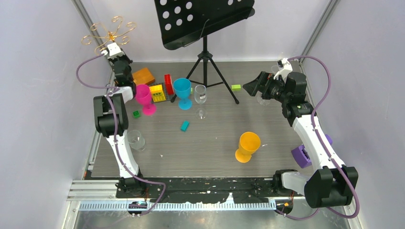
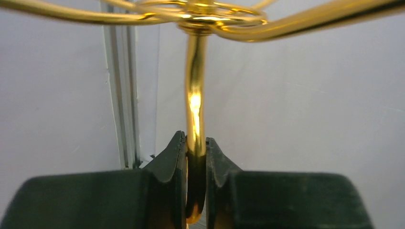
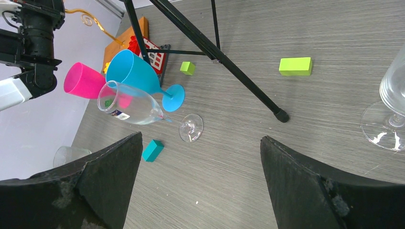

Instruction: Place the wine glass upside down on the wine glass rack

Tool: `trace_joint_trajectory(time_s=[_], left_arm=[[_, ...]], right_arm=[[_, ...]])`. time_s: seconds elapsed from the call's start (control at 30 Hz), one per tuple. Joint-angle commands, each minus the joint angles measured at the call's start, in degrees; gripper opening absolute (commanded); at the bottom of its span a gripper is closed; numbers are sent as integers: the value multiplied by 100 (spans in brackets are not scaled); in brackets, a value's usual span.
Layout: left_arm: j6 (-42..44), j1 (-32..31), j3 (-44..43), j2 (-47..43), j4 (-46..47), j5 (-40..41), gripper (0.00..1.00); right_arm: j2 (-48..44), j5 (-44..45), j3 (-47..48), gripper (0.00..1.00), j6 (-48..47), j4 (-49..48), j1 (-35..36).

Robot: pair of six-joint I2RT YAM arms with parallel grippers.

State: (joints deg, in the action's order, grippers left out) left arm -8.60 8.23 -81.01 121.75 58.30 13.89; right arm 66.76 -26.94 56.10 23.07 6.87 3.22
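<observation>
- Two hands are in view; each is reported below, with places given relative to the black music stand.
- Left hand: clenched on the central stem of the wine glass rack. Both fingers press the gold stem from either side, below the hub where the curled loop arms branch out.
- Wine glass rack: to the far left of the music stand, against the left wall. Its gold loops rise above the left hand. An orange block lies left of the stand's tripod, beside a red block and a yellow block. Whether the rack's base rests flat on the counter cannot be told.
- Right hand: released, jaws spread wide, nothing between them. It hovers to the right of the music stand, pointing toward the tripod.
- Wine glass: clear, upright on the counter between the tripod's two near legs, apart from both hands. A small label shows on its bowl.
- Second clear stemmed glass: upright, right of the music stand, just beside the right hand.
- Blue goblet: upright, just left of the wine glass.
- Pink goblet: upright, farther left of the tripod, near the left arm.
- Orange goblet: upright, well in front of the music stand.
</observation>
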Motion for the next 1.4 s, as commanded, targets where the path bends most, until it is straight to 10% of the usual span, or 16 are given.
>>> trace_joint_trajectory(time_s=[0.0,1.37], left_arm=[[286,55,-171,-10,-80,-35,3],[573,74,627,-1717,374,-903,0]], right_arm=[[-65,-42,174,100,-31,-222,22],[-312,-154,1,100,57,-345,15]])
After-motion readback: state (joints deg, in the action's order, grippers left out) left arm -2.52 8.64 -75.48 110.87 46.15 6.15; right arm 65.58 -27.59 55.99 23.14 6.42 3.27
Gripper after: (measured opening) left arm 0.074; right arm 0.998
